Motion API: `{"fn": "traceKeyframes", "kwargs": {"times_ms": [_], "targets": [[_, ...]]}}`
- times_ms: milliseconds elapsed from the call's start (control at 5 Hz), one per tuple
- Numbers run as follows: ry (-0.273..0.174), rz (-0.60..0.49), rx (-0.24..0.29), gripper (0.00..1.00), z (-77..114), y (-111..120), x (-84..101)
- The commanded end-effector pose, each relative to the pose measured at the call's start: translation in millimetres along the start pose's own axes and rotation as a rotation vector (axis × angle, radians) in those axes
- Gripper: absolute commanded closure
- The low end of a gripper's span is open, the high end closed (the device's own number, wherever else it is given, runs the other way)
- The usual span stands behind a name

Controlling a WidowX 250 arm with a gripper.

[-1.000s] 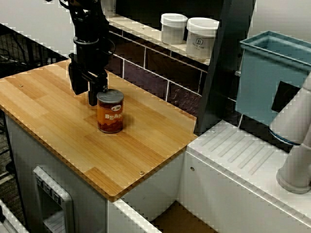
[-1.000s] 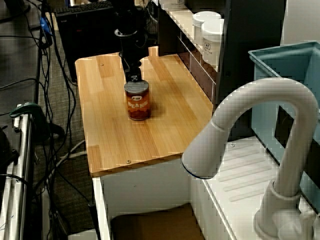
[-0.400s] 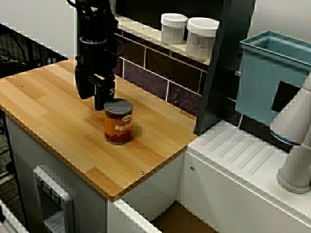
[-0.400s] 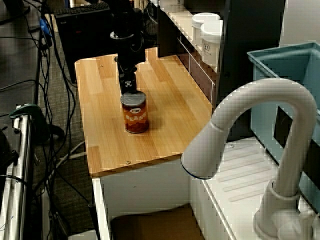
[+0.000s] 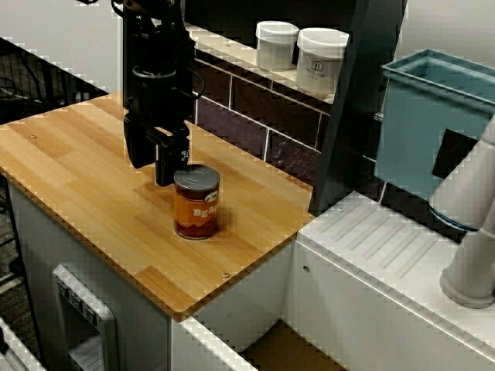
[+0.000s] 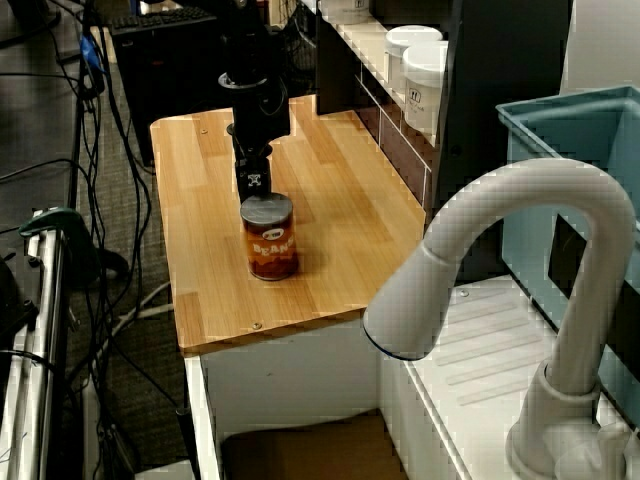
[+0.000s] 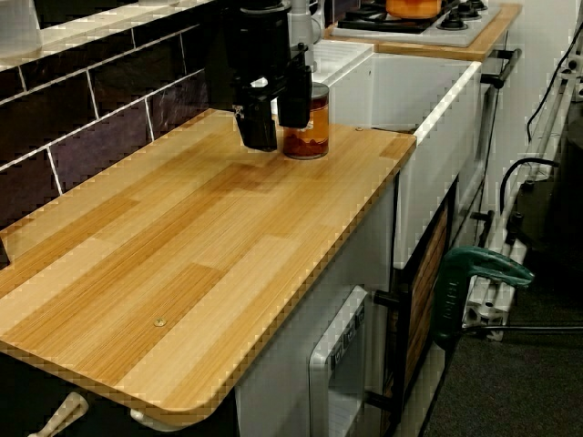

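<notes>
Orange bean can (image 5: 196, 202) stands upright on the counter (image 5: 77, 178), just beside my jaws at their four o'clock; they hang apart, empty. Rigid, weighty, slick-sided, I judge: grip around the label, mid-height.

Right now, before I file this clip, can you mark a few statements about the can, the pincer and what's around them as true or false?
1. The bean can stands upright on the wooden counter. True.
2. The pincer is clamped around the bean can. False: its fingers are spread and sit beside the can, not around it.
3. Two white jars sit on the ledge above the dark tiles. True.
4. The white faucet stands on the wooden counter. False: it rises beside the white drainboard, off the wood.
</notes>
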State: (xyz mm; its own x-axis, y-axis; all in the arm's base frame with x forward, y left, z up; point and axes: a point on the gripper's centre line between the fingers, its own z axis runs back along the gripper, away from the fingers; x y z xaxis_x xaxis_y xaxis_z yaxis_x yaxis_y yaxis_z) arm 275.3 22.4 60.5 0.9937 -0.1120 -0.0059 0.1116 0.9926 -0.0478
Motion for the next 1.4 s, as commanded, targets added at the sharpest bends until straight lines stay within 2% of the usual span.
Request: {"fn": "traceKeyframes", "kwargs": {"times_ms": [0,200,400,600,800,1000,1200], "targets": [[-0.064,-0.020,0.017,0.00,20.9,0.5,-5.7],[-0.098,-0.191,0.035,0.00,34.2,14.1,-6.9],[-0.085,-0.440,0.011,0.00,45.2,13.3,-6.7],[-0.033,-0.682,-0.084,0.00,43.1,-3.5,-3.4],[-0.039,-0.932,-0.142,0.00,46.8,-23.2,-3.6],[-0.021,-1.135,-0.174,0.00,50.5,-39.7,-7.6],[-0.042,-1.174,-0.168,0.00,54.2,-57.5,-9.7]]}}
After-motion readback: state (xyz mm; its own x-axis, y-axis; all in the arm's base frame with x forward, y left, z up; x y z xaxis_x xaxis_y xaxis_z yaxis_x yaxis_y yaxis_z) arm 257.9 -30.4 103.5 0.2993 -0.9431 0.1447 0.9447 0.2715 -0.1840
